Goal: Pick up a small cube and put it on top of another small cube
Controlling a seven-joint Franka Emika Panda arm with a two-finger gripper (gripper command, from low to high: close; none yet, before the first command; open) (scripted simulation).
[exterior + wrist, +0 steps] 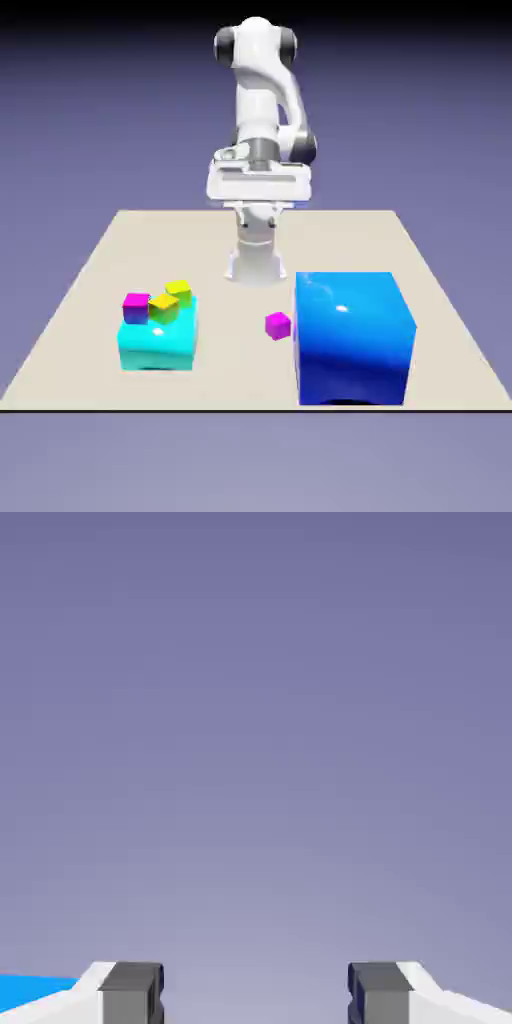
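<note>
Pose: my white two-finger hand [258,222] is carried high, close to my base, fingers tipped outward rather than down; the hand view takes in mostly backdrop, with a sliver of the big glossy blue block [352,335] low at its left. State: fingers spread wide, nothing between them.

Targets: one tiny magenta cube [278,326] sits on the beige worktop [200,242], near the blue block on the exterior view's left of it. Its twin, a second magenta cube [137,308], is on the glossy cyan block [158,345], with two tiny yellow cubes [164,308] near it.

Step in hand, as judged: reach for the first cube. I take the worktop one as the likelier pick; the sentence doesn't settle which.

Method: pitch the wrist until the fingers point straight down, centre over the cube, then turn to match its faces. Choose the face pair that keeps both fingers off the blue block's wall. Descend slowly, fingers apart; close squarely and gently at mid-height. Risk: an off-centre close would twist so small a cube.
</note>
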